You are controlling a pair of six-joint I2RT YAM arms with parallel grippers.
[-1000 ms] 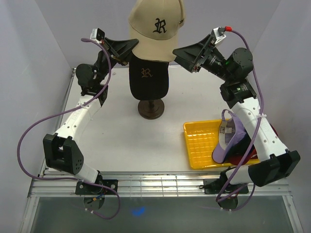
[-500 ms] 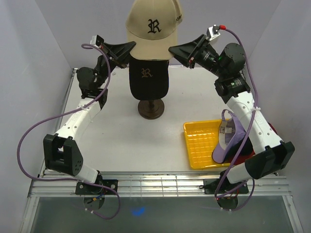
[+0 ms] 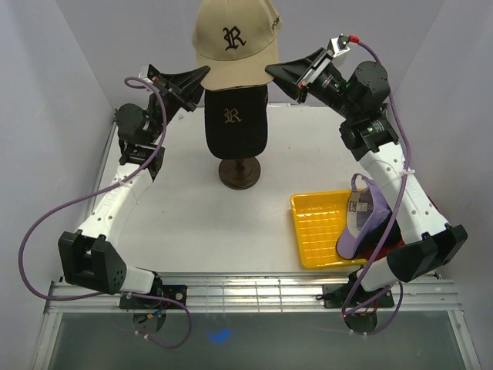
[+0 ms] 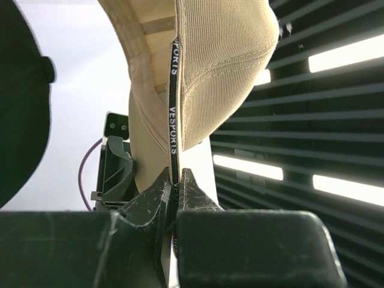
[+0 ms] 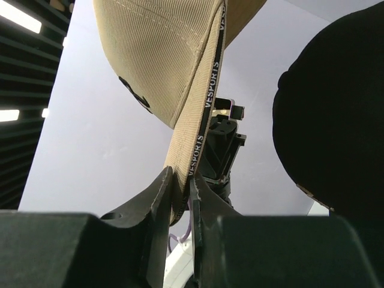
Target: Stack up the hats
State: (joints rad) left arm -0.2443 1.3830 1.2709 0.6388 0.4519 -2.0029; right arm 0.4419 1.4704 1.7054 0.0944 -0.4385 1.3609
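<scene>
Both grippers hold a tan hat with a black R (image 3: 231, 42) high above the table by its lower rim. My left gripper (image 3: 202, 75) is shut on the rim's left side, and its wrist view shows the band pinched at the left gripper (image 4: 174, 180) under the tan hat (image 4: 222, 66). My right gripper (image 3: 271, 72) is shut on the right side, clamping the band at the right gripper (image 5: 182, 180) below the tan hat (image 5: 162, 60). Directly beneath, a black hat with a gold R (image 3: 235, 119) sits on the mannequin stand. A lavender hat (image 3: 360, 220) lies at the tray's right edge.
The stand's dark wooden base (image 3: 239, 172) stands mid-table at the back. A yellow grid-bottomed tray (image 3: 320, 223) lies at the right front, partly under my right arm. A bit of red fabric (image 3: 385, 251) shows under the lavender hat. Pale walls close in on both sides.
My right gripper closed in and shut on the tan hat's right rim. The hat shifted slightly left and up and now sits more level above the black hat.
</scene>
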